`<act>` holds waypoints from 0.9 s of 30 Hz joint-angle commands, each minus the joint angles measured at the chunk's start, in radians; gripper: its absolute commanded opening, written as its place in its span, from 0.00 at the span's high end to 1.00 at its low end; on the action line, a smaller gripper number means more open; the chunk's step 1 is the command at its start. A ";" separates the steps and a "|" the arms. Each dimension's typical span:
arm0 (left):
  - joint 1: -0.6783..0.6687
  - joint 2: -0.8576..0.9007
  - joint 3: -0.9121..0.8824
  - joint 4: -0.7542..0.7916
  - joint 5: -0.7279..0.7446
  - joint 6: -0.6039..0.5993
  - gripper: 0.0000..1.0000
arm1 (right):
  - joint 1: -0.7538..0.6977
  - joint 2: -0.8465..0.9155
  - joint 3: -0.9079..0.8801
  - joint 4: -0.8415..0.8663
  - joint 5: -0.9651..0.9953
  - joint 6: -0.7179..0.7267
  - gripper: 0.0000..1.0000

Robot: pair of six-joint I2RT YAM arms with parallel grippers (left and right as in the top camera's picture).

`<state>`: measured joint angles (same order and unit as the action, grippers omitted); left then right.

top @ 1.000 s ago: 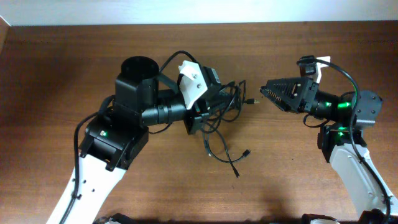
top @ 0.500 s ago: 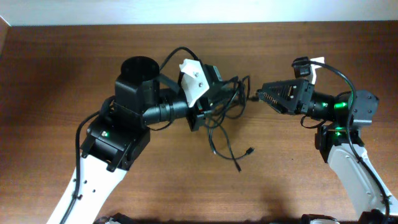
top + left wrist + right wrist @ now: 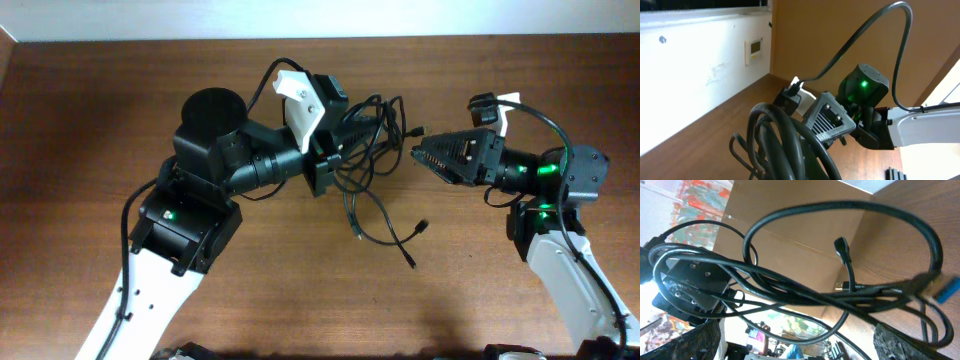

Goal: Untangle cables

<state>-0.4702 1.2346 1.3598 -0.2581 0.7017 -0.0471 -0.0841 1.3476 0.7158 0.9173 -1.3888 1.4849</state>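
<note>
From overhead, the left gripper (image 3: 328, 165) is clenched on the cables (image 3: 372, 140), holding the tangled bundle near the middle of the wooden table (image 3: 90, 110), toward its far edge. Several loops bunch together just right of the jaws. Two loose ends (image 3: 423, 227) trail toward the near side, and it is not clear from above whether they touch the wood. The right gripper (image 3: 416, 152) points left at the bundle with its tips just beside the nearest loop. Its jaws are spread wide with nothing between them.

The left wrist view does not show its own fingers, because thick dark loops fill the lower part of the frame close to the lens. Beyond them it shows what the overhead view cannot. The ribbed pad (image 3: 831, 116) of the other arm's finger faces the bundle head-on, a green light (image 3: 863, 84) glows behind it, and a white wall (image 3: 695, 60) stands past the table edge.

The right wrist view gives the detail of the knot. Its two textured fingers (image 3: 692, 342) sit at the bottom corners, well apart, touching no cord. Ahead, the cords cross in a flat bundle with one big loop arching above. A black plug (image 3: 842, 245) hangs inside the loop, a yellowish tip (image 3: 839, 285) sits just below it, and a blue piece (image 3: 946, 291) shows at the right.
</note>
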 commanded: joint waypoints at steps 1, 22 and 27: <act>-0.006 0.006 0.027 0.003 -0.002 -0.019 1.00 | 0.005 0.001 -0.001 0.004 0.012 0.013 0.07; -0.021 0.131 0.027 0.037 0.106 0.184 1.00 | 0.005 0.001 -0.001 -0.003 0.114 0.601 0.30; -0.021 0.132 0.027 0.105 0.099 0.185 1.00 | 0.005 0.001 -0.001 -0.004 0.182 0.601 0.01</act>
<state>-0.4889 1.3727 1.3602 -0.1967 0.7856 0.1169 -0.0841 1.3476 0.7158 0.9100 -1.2697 2.0689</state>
